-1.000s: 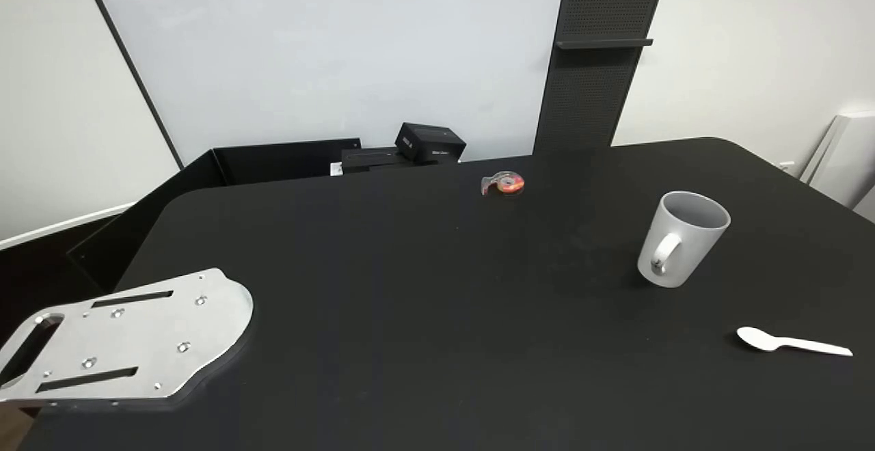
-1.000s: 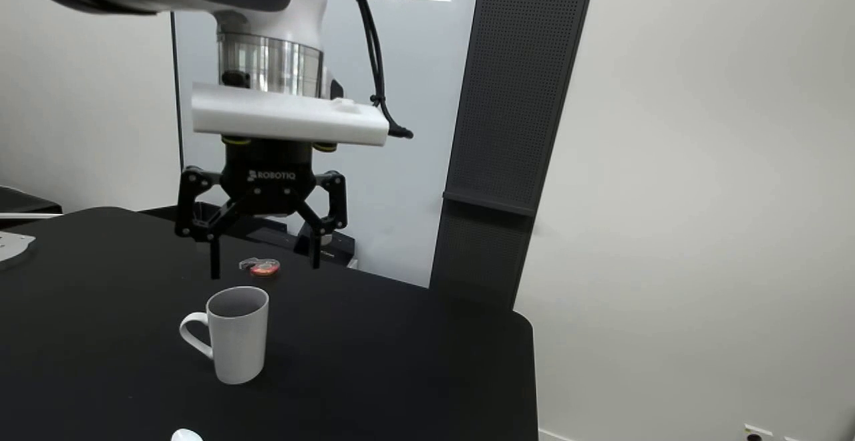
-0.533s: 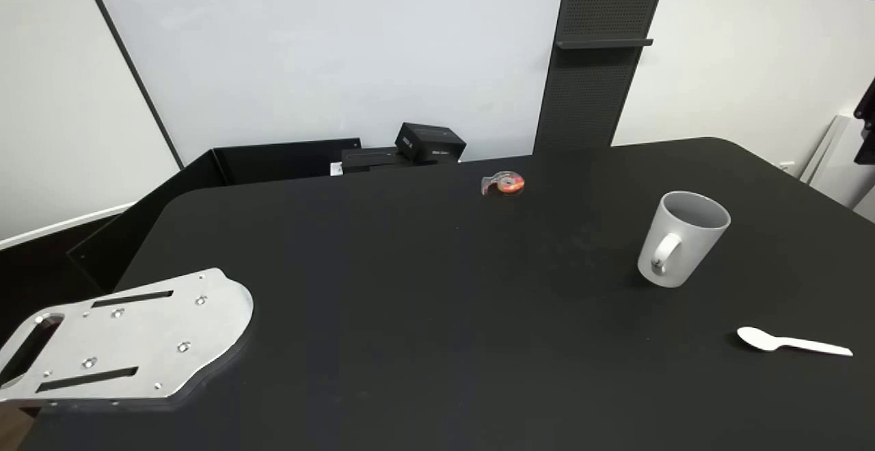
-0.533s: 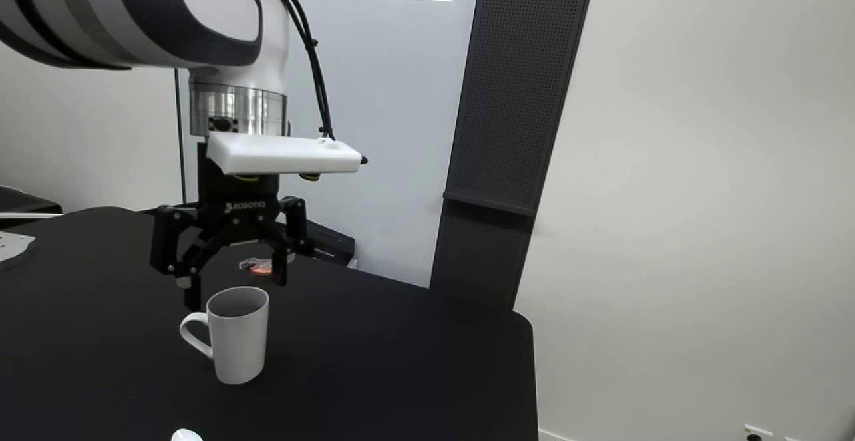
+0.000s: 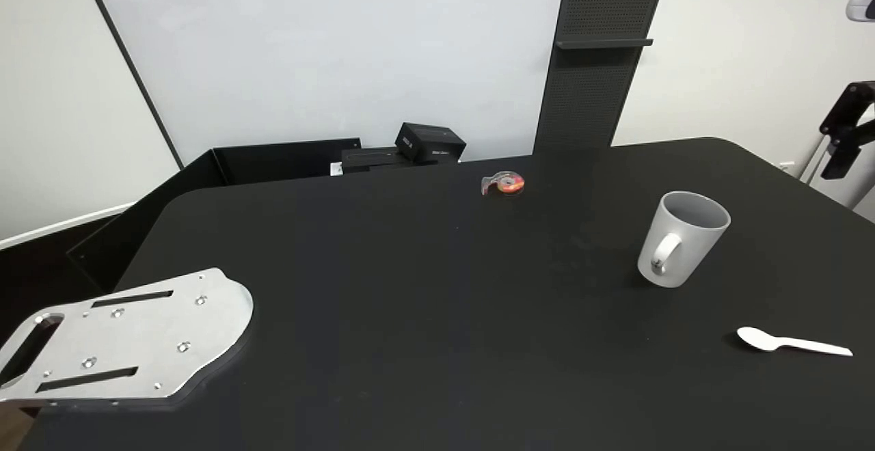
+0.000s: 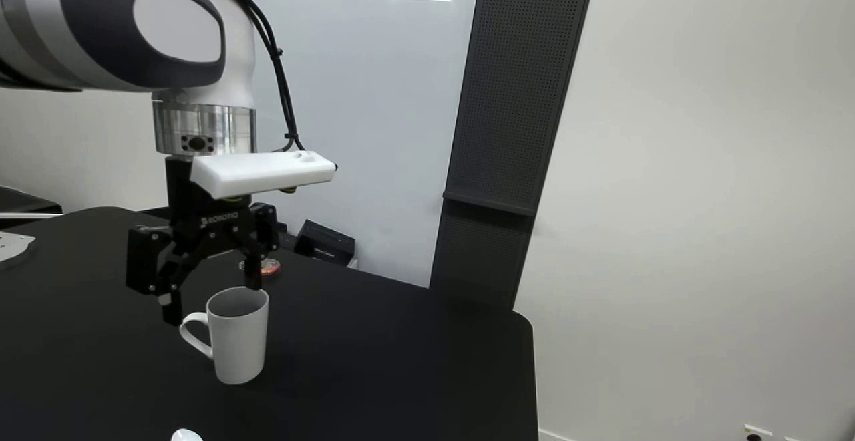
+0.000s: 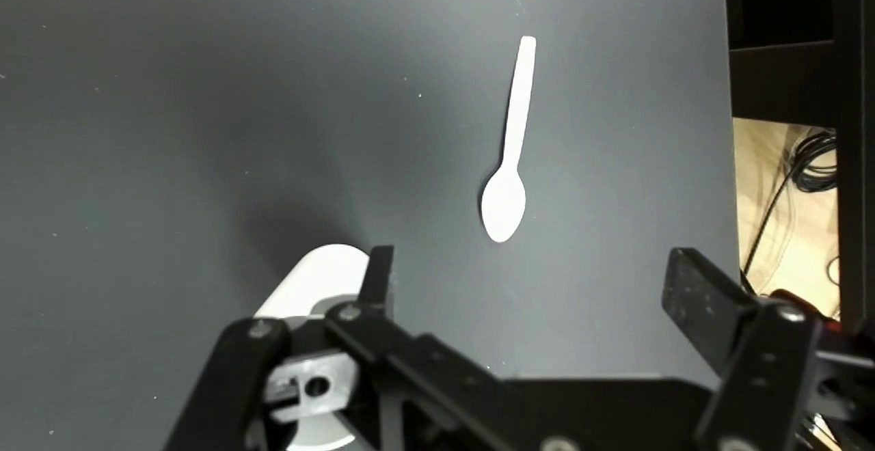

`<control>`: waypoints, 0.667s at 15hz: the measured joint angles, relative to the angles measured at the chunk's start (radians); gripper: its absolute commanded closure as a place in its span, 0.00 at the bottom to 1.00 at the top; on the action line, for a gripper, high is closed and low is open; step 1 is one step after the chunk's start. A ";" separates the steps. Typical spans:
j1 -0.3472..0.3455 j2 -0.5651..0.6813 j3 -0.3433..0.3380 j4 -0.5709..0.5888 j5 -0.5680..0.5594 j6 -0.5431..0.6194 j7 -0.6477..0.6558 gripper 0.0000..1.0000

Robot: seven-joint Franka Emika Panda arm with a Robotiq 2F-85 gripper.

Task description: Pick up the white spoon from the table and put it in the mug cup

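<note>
The white spoon (image 5: 779,342) lies on the black table (image 5: 444,314). In an exterior view only its bowl (image 6: 186,435) shows at the bottom edge. The whitish-grey mug cup (image 5: 683,246) stands upright near it, also seen in an exterior view (image 6: 238,344). My gripper (image 6: 213,294) is open and empty, with the mug partly in front of it in that view. In the wrist view the open gripper (image 7: 530,273) has the spoon (image 7: 513,143) ahead of its fingertips, bowl towards it. The mug (image 7: 311,283) is partly hidden behind the left finger (image 7: 377,277).
A white metal plate with holes (image 5: 150,342) lies at the table's left. A small red tape dispenser (image 5: 506,183) is near the back edge, with a black box (image 5: 431,142) behind. In the wrist view the table edge runs down the right, cables (image 7: 813,160) beyond.
My open gripper has moved down and to the left in an exterior view, and has turned a little. A finger has come into view at the right edge elsewhere. Spoon and mug have not moved.
</note>
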 measured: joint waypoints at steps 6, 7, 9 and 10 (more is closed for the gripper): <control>0.000 -0.019 0.005 -0.041 0.039 0.009 -0.017 0.00; 0.000 -0.019 0.005 -0.041 0.039 0.009 -0.017 0.00; 0.000 -0.019 0.005 -0.041 0.040 0.009 -0.017 0.00; 0.000 -0.019 0.005 -0.041 0.040 0.009 -0.017 0.00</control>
